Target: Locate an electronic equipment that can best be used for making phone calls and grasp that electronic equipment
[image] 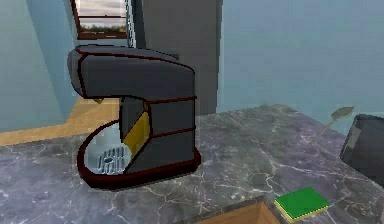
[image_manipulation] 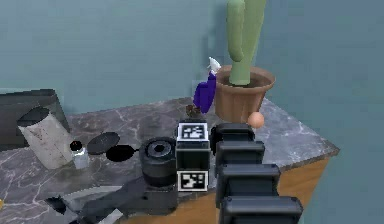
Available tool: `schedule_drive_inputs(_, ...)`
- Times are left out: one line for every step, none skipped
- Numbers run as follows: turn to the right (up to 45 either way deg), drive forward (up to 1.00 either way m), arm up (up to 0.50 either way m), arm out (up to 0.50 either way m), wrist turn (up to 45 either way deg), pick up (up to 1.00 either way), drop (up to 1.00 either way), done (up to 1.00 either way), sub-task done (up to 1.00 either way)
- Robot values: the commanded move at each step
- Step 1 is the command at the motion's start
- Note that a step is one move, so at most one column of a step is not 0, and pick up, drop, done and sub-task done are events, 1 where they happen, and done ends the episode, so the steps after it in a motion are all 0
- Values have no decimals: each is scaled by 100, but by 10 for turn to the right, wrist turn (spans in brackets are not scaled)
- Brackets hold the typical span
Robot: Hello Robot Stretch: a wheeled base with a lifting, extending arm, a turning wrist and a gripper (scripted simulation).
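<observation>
"Arm (image_manipulation: 245, 185) low over the marble counter (image_manipulation: 300, 135), gripper (image_manipulation: 78, 205) near a dark flat shape (image_manipulation: 100, 144) — the phone?"
"Can't tell, nor whether the fingers grip anything (small shaker (image_manipulation: 79, 156) stands close — a blind reach could topple it)"

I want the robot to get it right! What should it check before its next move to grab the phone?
1. Phone found: cannot tell; the dark shapes by the gripper are unclear.
2. Gripper holding something: cannot tell.
3. Arm reaching out over the counter: ok.
4. Cactus pot and spray bottle away from the gripper's end: ok.
5. Coffee machine is not the target: ok.
</observation>
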Motion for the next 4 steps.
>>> schedule_drive_inputs(0,0,0,0,450,0,0,0,0)
schedule_drive_inputs(0,0,0,0,180,0,0,0,0)
schedule_drive_inputs(0,0,-16,0,0,0,0,0,0)
schedule_drive_inputs(0,0,0,0,0,100,0,0,0)
